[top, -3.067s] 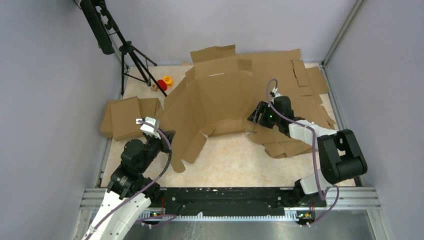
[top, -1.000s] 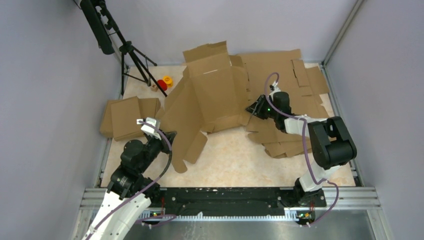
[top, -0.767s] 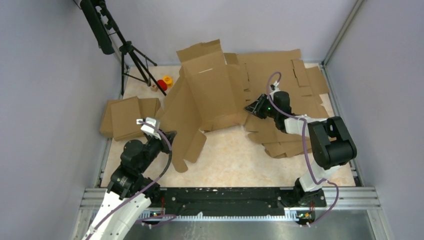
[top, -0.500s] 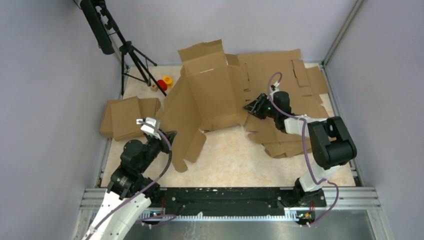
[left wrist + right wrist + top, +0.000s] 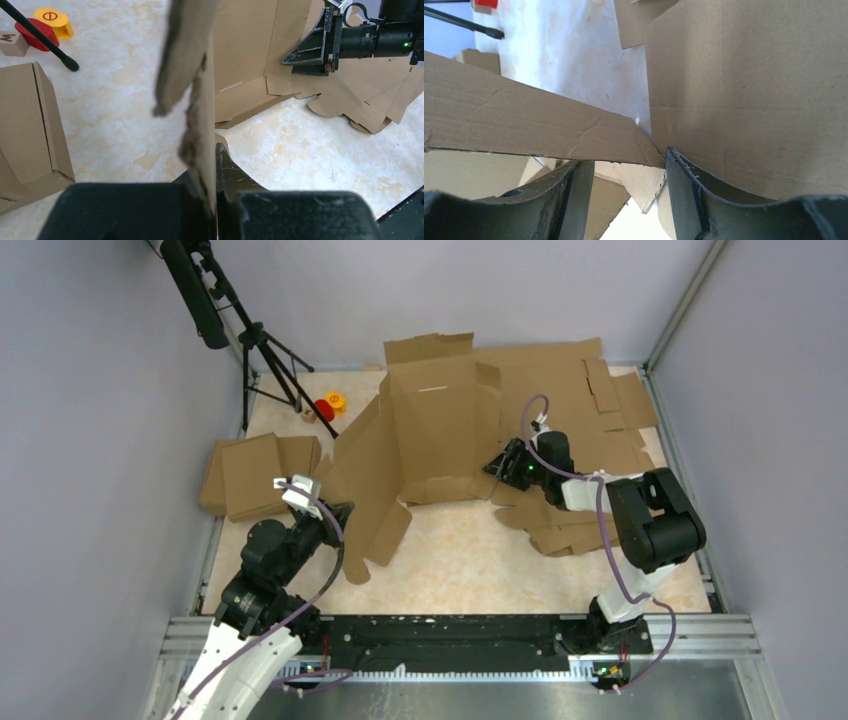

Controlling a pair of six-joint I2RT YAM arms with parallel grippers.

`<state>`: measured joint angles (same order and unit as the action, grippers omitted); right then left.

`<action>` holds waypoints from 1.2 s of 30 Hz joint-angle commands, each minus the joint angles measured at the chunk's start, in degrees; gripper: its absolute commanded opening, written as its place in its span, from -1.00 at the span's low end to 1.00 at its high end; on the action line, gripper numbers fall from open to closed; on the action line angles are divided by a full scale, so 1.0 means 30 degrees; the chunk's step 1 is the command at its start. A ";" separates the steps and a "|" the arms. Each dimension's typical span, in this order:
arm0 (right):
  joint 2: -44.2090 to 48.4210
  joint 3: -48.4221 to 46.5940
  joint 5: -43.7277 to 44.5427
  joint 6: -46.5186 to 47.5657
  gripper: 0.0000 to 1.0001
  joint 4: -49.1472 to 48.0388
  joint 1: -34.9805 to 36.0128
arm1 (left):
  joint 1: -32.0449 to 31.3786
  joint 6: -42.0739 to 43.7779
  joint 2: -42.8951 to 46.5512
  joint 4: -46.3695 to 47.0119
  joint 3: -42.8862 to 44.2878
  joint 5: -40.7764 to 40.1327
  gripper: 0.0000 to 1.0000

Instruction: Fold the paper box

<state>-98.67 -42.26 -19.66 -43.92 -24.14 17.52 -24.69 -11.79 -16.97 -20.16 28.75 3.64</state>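
The big brown corrugated cardboard box (image 5: 440, 430) stands half-raised at table centre, its back panel up toward twelve o'clock. The left gripper (image 5: 216, 197) is pinched tight on the long flap at the box's seven o'clock. The right gripper (image 5: 629, 167), fingers spread, sits at the four o'clock corner, a panel edge crossing the gap.
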 commanded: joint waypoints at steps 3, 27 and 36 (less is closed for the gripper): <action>0.0121 0.0012 0.0967 0.3610 0.04 0.1710 0.0741 | -0.0086 0.0153 0.0122 0.0759 -0.0063 0.0341 -1.00; 0.1513 0.2427 -0.3560 -0.4641 -0.23 -0.4703 0.0078 | -0.0083 0.0034 0.0202 0.0722 -0.0034 0.0182 -1.00; 0.1934 0.1300 -0.1990 -0.2110 0.21 -0.0817 0.0951 | -0.0088 -0.0216 0.0565 0.0639 -0.0106 0.0017 -1.00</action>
<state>-95.35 -35.03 -28.29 -55.44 -31.99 18.35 -24.71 -11.84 -16.29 -20.23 28.69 2.61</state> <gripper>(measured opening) 0.548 0.004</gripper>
